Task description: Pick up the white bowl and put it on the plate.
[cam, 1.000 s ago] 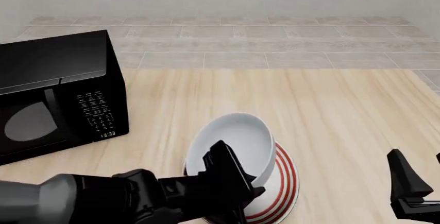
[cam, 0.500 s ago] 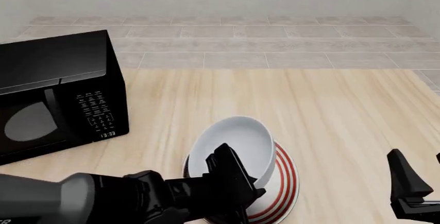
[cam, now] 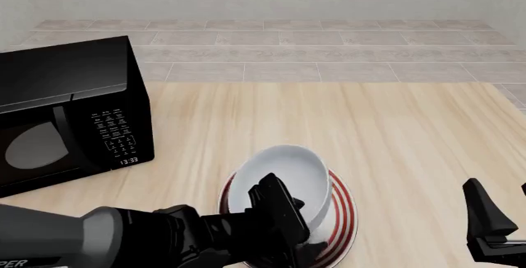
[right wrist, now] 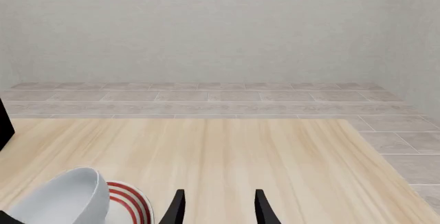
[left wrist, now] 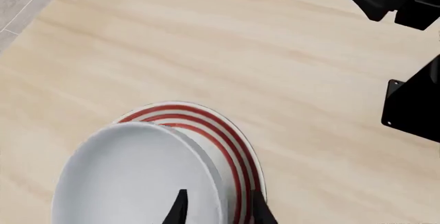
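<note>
The left end effector [cam: 284, 219] is open around the rim of the white bowl [cam: 284, 178] tilted over the plate [cam: 341, 215]; a black microwave [cam: 70, 111] stands at the frame's left; the right end effector [right wrist: 216, 206] is parted and holds nothing.

The left gripper [left wrist: 216, 208] has its two dark fingers [left wrist: 180, 211] straddling the rim of the white bowl [left wrist: 131, 177], one inside it and one outside. The bowl sits tilted over the plate [left wrist: 220, 136], whose red rings show beyond the fingers. Pale wooden desk [left wrist: 227, 49] lies farther ahead
</note>
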You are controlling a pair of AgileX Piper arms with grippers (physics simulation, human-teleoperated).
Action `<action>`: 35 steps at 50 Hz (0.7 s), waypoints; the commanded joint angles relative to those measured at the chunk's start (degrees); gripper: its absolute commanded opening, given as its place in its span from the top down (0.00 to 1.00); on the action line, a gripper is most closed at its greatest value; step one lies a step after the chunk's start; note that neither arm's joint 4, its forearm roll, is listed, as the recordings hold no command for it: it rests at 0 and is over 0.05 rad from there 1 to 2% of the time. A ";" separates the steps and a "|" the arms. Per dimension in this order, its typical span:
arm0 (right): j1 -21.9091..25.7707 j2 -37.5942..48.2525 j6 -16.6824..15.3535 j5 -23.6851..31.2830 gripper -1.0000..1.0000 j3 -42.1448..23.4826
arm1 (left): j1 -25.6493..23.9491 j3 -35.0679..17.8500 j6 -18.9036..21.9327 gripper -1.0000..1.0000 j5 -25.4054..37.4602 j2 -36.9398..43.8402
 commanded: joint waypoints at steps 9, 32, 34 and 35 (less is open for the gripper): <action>-0.02 -0.10 0.02 0.01 0.00 0.08 | -0.30 0.31 0.23 0.00 -0.95 0.08; -0.04 -0.07 0.02 -0.01 0.00 0.08 | -0.55 0.52 0.65 0.00 0.94 -2.34; -0.03 -0.06 0.01 -0.02 0.00 0.08 | -0.58 0.74 0.77 0.00 1.50 -3.10; -0.03 -0.06 0.01 -0.02 0.00 0.08 | -0.58 0.74 0.77 0.00 1.51 -3.11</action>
